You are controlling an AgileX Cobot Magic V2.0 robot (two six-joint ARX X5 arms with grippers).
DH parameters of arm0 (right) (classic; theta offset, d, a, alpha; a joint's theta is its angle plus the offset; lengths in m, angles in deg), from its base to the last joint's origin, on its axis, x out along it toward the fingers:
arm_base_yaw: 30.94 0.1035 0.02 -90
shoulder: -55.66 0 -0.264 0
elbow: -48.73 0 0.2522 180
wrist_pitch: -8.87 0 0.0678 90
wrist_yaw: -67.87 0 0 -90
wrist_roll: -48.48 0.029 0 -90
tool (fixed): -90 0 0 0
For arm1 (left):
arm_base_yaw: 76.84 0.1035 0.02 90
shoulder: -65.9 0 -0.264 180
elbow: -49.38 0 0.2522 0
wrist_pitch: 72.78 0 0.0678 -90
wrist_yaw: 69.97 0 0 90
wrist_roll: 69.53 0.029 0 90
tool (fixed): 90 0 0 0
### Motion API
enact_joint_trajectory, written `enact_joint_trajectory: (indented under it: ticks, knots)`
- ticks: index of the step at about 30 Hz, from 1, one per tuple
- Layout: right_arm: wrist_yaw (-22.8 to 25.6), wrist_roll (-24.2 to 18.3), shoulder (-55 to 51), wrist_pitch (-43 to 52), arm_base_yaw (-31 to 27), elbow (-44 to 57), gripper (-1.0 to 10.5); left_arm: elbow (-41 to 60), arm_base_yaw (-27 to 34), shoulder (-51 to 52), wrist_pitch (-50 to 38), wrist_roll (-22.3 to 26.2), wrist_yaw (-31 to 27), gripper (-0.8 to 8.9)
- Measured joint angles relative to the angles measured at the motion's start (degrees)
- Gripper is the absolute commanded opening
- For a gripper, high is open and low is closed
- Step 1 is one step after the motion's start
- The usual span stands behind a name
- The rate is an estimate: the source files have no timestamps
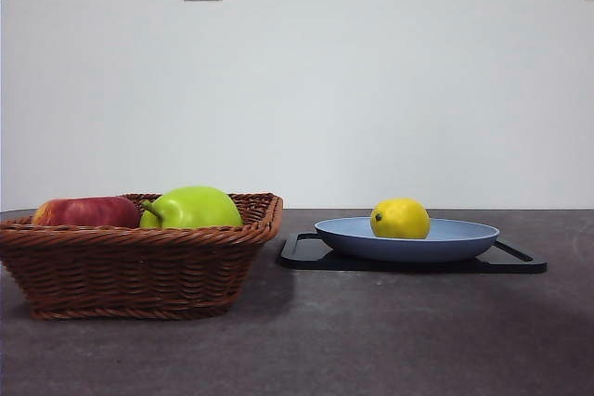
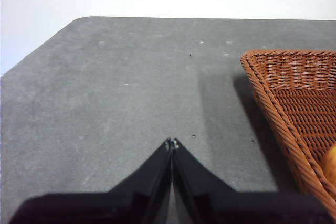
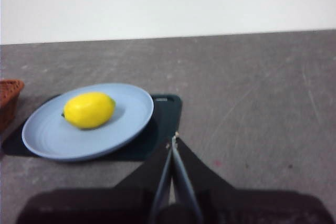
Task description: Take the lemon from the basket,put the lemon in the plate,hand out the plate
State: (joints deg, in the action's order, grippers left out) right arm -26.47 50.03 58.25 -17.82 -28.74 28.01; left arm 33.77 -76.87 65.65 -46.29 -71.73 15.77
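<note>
- the lemon (image 1: 400, 218) sits in the plate (image 1: 464, 240), a bit off the middle, so that job looks done. what is left is handing out the plate.
- the plate rests on a flat black tray (image 1: 520, 261), beside the basket (image 1: 139, 266). the basket holds a red apple (image 1: 85, 211) and a green pear (image 1: 193, 207).
- the right gripper (image 3: 174, 141) is near the plate with its jaws pressed together and holding nothing. it needs to open first, or it may just bump the rim.
- the left gripper (image 2: 171, 144) is also closed and empty, over bare table beside the basket.
- the lemon is round and loose. if the plate tips or jerks, it could roll off.
- the rim is thin and low, so a weak grab could slip.
- the tray could get dragged along too.
</note>
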Motion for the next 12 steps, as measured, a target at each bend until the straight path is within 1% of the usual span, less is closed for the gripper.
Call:
enact_joint_trajectory:
  ticks: [9, 12]
  knots:
    - [-0.04, 0.17, -1.42, 0.50, 0.00, 4.63, 0.0, 0.00, 0.00, 0.00, -0.02, 0.00, 0.00, 0.08]
    - [-0.04, 0.92, -1.31, 0.90, 0.02, 5.22, 0.0, 0.00, 0.00, 0.00, -0.02, 0.00, 0.00, 0.08]
